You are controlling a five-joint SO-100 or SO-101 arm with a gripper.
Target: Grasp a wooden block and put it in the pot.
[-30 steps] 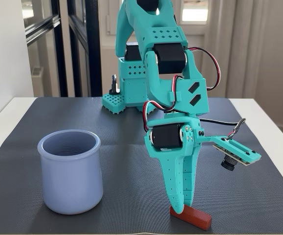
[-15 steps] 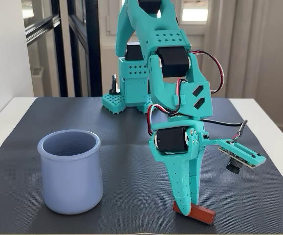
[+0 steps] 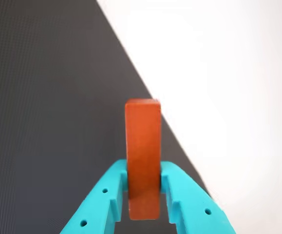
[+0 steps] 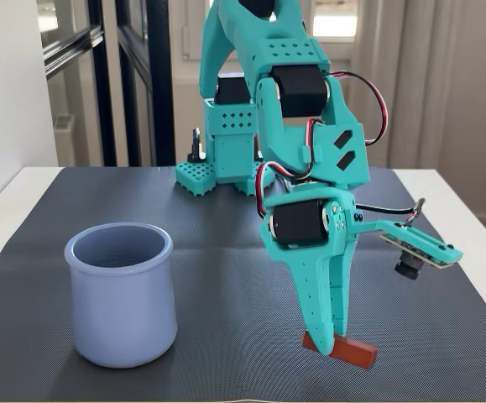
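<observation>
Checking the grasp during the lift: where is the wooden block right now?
In the fixed view, the red-brown wooden block hangs low at right just above the dark mat, pinched by the teal claw, right of the lavender pot.

Fixed view: the pot (image 4: 122,294) stands on the mat (image 4: 217,252) at left, well apart from the wooden block (image 4: 343,348) at lower right. The pincer (image 4: 325,348) points down onto the block's left end. The arm's base (image 4: 217,155) stands behind, at the mat's far edge. Wrist view: the block (image 3: 142,156) lies between the pincer's fingers (image 3: 104,195), with the counter (image 3: 228,97) to its right.
</observation>
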